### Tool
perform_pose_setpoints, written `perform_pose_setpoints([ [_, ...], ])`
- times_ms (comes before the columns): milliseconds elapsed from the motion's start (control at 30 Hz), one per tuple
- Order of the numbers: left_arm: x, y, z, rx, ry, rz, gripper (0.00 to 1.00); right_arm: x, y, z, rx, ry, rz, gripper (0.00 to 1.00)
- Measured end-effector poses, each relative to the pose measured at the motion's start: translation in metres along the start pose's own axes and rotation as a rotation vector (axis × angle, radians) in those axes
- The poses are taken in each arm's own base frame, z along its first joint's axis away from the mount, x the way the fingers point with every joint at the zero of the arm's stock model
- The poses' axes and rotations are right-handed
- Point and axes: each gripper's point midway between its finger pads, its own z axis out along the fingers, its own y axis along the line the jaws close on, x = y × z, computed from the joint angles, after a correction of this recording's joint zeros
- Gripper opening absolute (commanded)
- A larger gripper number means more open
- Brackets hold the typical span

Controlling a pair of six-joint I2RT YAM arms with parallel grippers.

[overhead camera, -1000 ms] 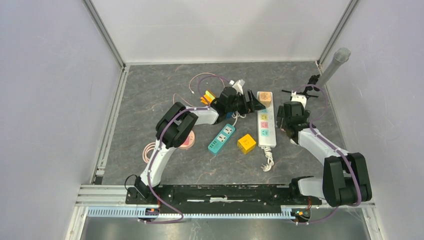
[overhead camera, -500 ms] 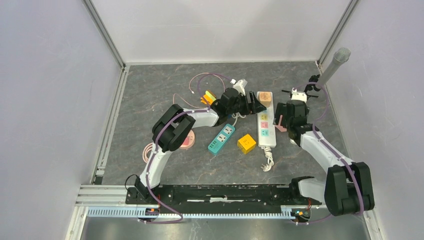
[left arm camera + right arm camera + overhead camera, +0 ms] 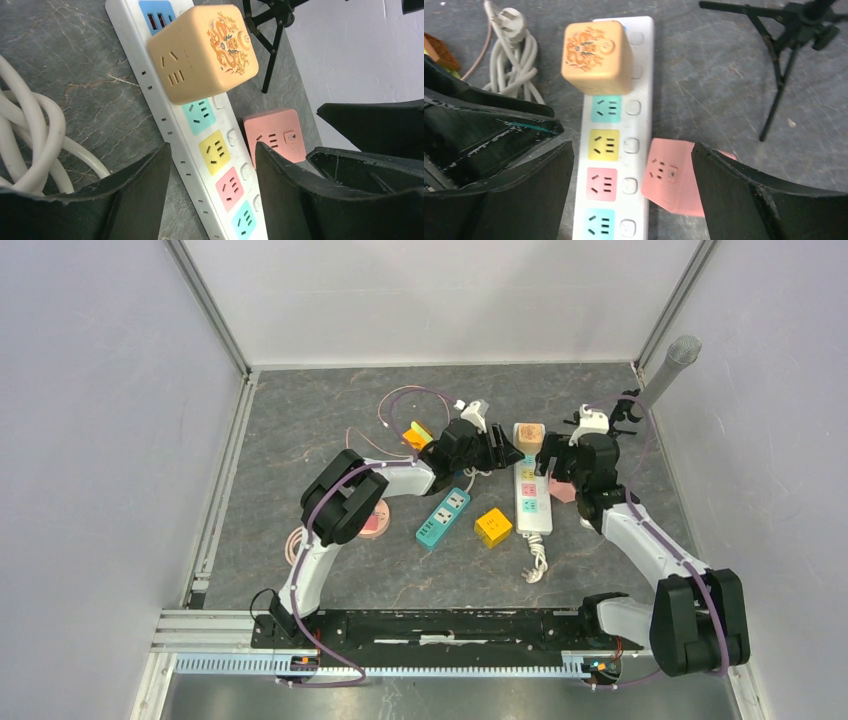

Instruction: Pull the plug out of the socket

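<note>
The white power strip lies lengthwise on the grey marbled desk, its row of coloured sockets facing up. The task's plug, an orange cube plug with a dragon pattern on its top face, sits seated in the strip near its far end, just beyond a teal socket.

The left pincer reaches in from the left to the strip's left edge, by the teal socket and the cube. Its jaws stand apart, both at the strip's left side, above the desk; whether they touch the strip cannot be told. It holds nothing.

The right pincer hangs over the same stretch of strip from the right, jaws wide apart and clamped on nothing.

A pink cube adapter lies on the desk just beside the strip's right edge. A coiled white cable rests left of the strip, and a black tripod stands beyond it on the right.
</note>
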Motion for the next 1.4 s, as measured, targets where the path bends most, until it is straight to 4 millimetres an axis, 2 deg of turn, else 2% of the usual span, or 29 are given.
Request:
perform_pose_setpoints([
  [300,-0.012,0.006,-0.006,-0.065,-0.057,-0.001,0.56,-0.008,0.033,0.029,-0.093,0.011,-0.016,0.98],
  [467,-0.011,0.018,-0.008,-0.11,-0.07,-0.004,0.54,-0.019,0.049,0.052,-0.084,0.022,-0.019,0.97],
  [633,-0.009,0.027,-0.01,-0.153,-0.078,-0.006,0.56,-0.032,0.051,0.075,-0.04,0.033,-0.018,0.89],
  [833,-0.01,0.03,-0.011,-0.164,-0.083,-0.007,0.6,-0.022,0.05,0.098,0.014,0.114,-0.041,0.8],
  [967,-0.009,0.029,-0.011,-0.16,-0.08,-0.007,0.6,0.0,0.049,0.1,0.033,0.185,-0.068,0.64],
  [1133,-0.007,0.026,-0.011,-0.146,-0.066,-0.008,0.61,0.003,0.048,0.1,0.054,0.193,-0.063,0.46],
  [1400,0.004,0.019,-0.012,-0.101,-0.005,-0.032,0.62,0.007,0.063,0.096,0.041,0.191,-0.056,0.42],
])
